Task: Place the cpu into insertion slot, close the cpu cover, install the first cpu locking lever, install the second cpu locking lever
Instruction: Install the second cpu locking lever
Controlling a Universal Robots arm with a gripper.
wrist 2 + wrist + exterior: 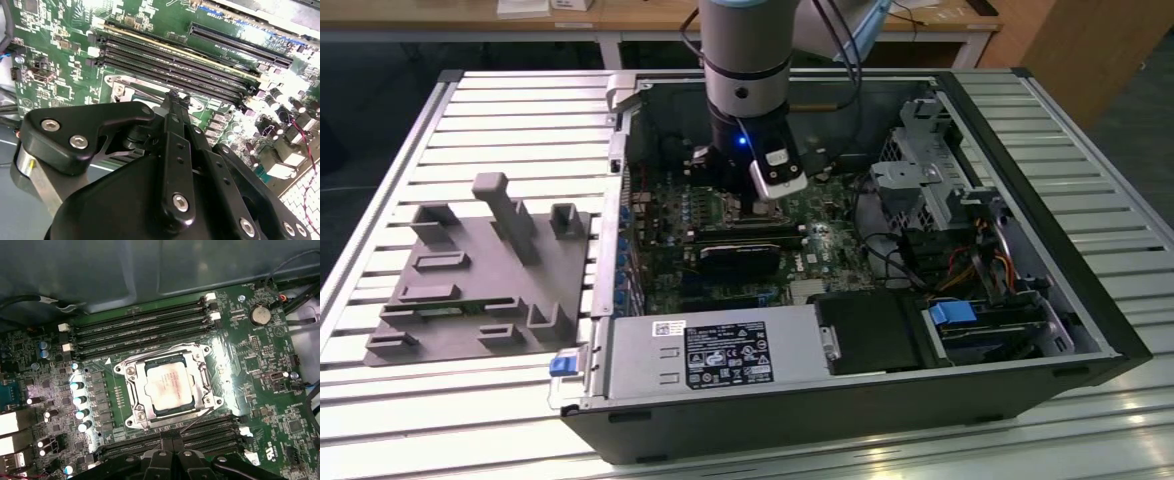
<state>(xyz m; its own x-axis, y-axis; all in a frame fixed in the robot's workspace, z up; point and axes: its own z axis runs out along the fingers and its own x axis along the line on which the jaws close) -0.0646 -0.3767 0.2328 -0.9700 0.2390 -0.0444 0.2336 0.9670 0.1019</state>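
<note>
One cpu [169, 388] seated in the insertion slot [131, 391], one cpu cover [205, 376] shut flat over it. Memory slots [140, 325] flank the socket on two sides. Gripper [170, 439] fingertips pressed together, holding nothing, just beside the socket's edge. Open computer case [1067, 260] on a slatted metal table [400, 150]; one grey fixture plate [480, 270] alongside.

Your arm [744, 50] was a thick silver-grey cylinder with a black collar below it, where a small blue light glowed. Black cables ran down beside it. A white camera module [778, 176] was strapped to the wrist. Your gripper [172, 100] was matte black, built of flat linkage bars fastened with round silver screws [180, 201].
</note>
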